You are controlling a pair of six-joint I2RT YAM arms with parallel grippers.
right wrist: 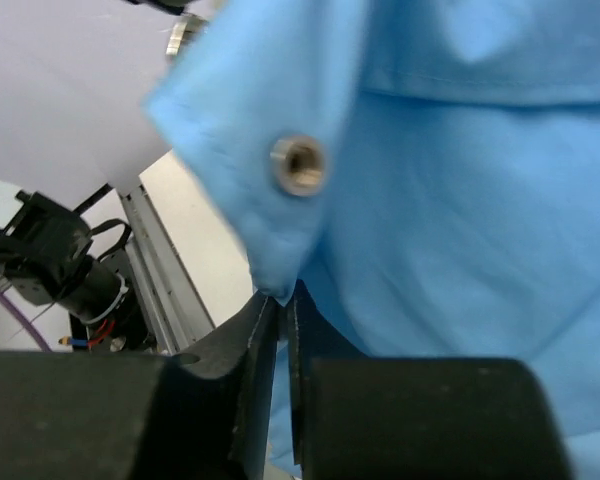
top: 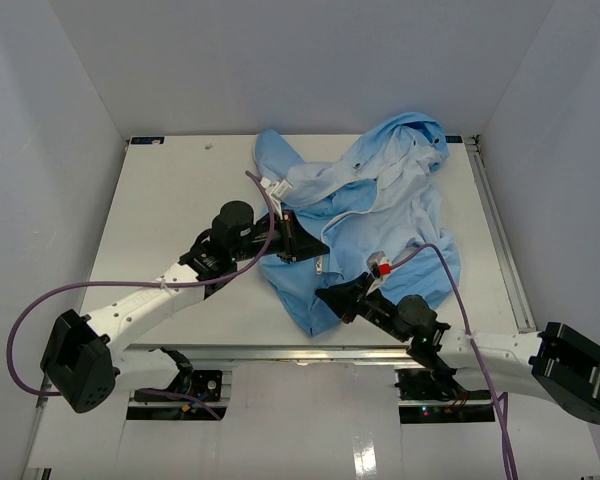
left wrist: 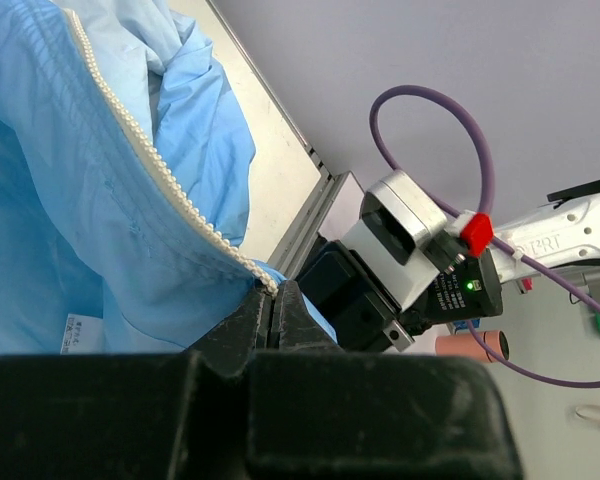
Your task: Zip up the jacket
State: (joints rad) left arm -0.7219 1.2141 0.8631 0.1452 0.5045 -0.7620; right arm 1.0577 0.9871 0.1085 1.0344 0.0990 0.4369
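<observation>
White flat tabletop boxed in by pale grey walls. Light blue thin-fabric hooded jacket lies crumpled on it. Most of the cloth is beyond both grippers and out to the right of the left one, and the near hem comes back to the fingertips.

Two white-and-black robot arms come in from the near edge: left arm and right arm. Left gripper is at the jacket's left front edge. Right gripper is close by on its near side, at the bottom hem, with the two tips near each other but apart.

Left wrist view: left gripper black jaws are pressed together, pinching the jacket edge right where the pale beaded zipper strip ends. The strip runs up and away from the tips to the upper left. Small white printed label is on the cloth just left of the fingers. Right arm's grey-and-black wrist block is just past the tips, with a purple looped cable and a red clip on it.

Right wrist view: right gripper jaws are drawn nearly together with only a thin slit, and the tip of a jacket corner is nipped between them. Round metal snap stud is on that corner, directly above the tips.
</observation>
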